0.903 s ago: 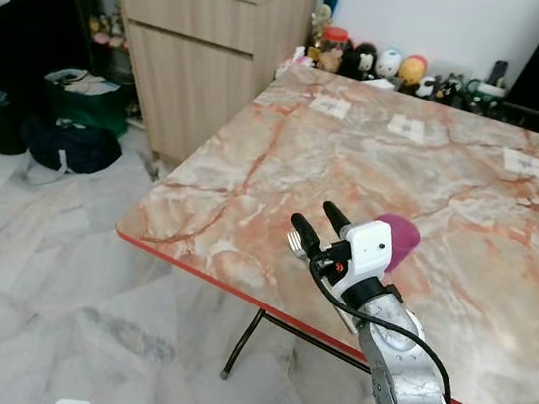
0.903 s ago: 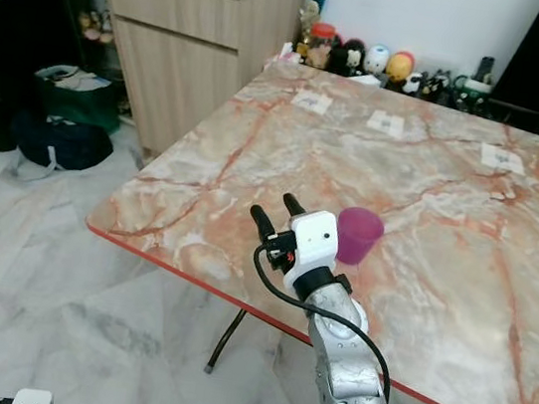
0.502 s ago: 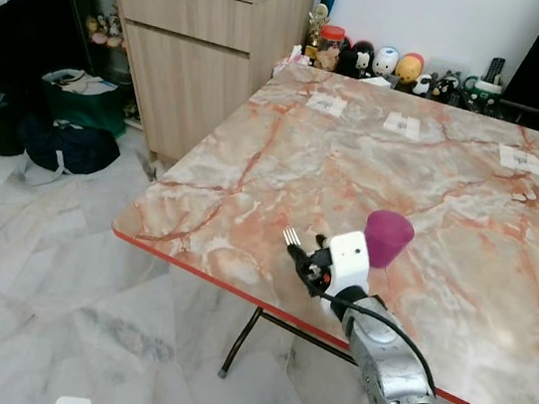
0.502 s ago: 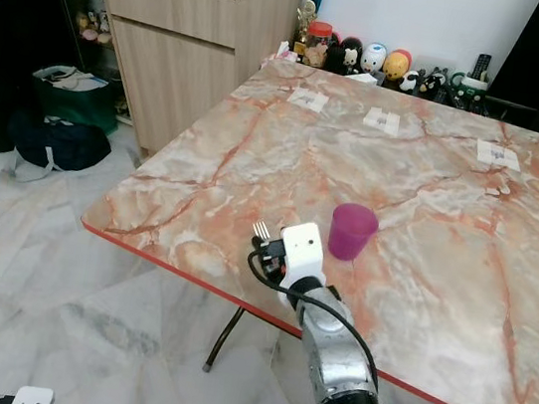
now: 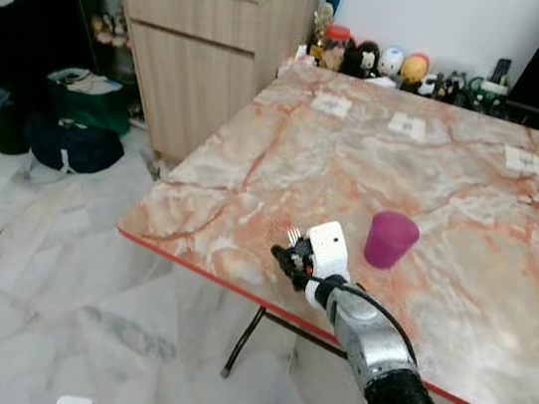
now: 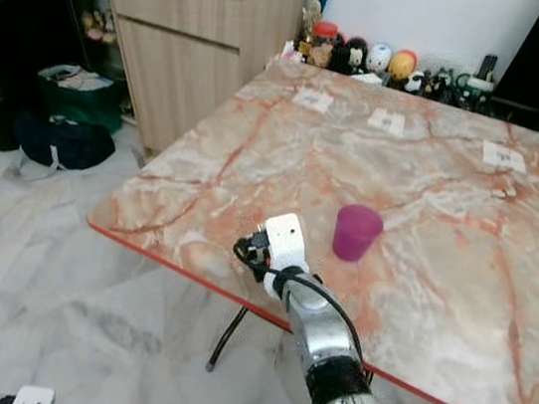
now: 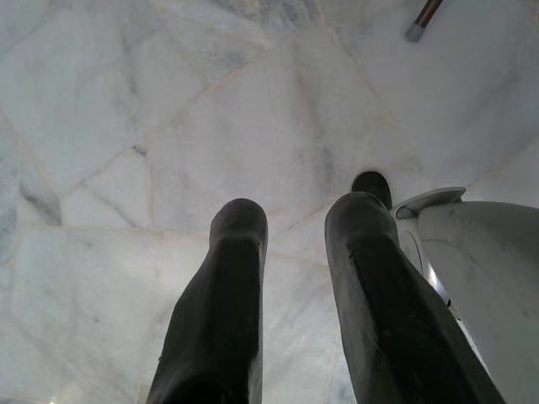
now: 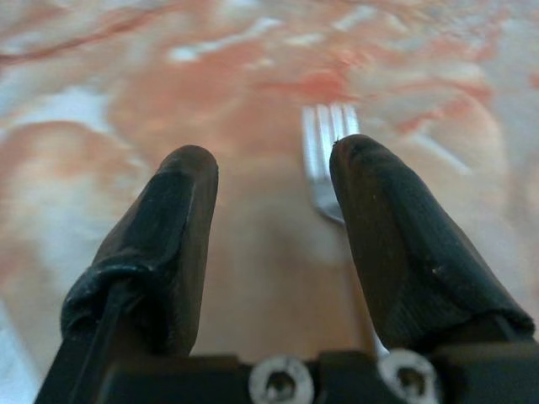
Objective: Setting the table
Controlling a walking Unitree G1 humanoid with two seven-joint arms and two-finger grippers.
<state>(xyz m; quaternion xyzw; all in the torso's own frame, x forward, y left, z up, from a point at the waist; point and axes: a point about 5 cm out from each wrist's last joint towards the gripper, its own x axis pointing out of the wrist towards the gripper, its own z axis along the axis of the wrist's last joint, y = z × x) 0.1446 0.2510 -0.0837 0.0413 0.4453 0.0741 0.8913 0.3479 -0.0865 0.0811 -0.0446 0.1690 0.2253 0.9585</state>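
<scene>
While the right gripper [image 8: 269, 210] hovers low over the table [image 5: 452, 188], fingers apart | fork [image 8: 327, 156] lies beside one finger (not gripped) | cup [image 5: 389, 239] nearby | left gripper [image 7: 295, 278] parted over the floor.

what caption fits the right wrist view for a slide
Right gripper open just above the marble table, a metal fork lying beside one black fingertip.

Head stereo pair looks fwd/down from above, sharing the marble table [image 5: 355, 164] w/ cabinet [image 5: 211, 43] at 11 o'clock. Left wrist cam points down at floor tiles [image 7: 126, 126]. Right wrist cam sits v. close over tabletop.
</scene>
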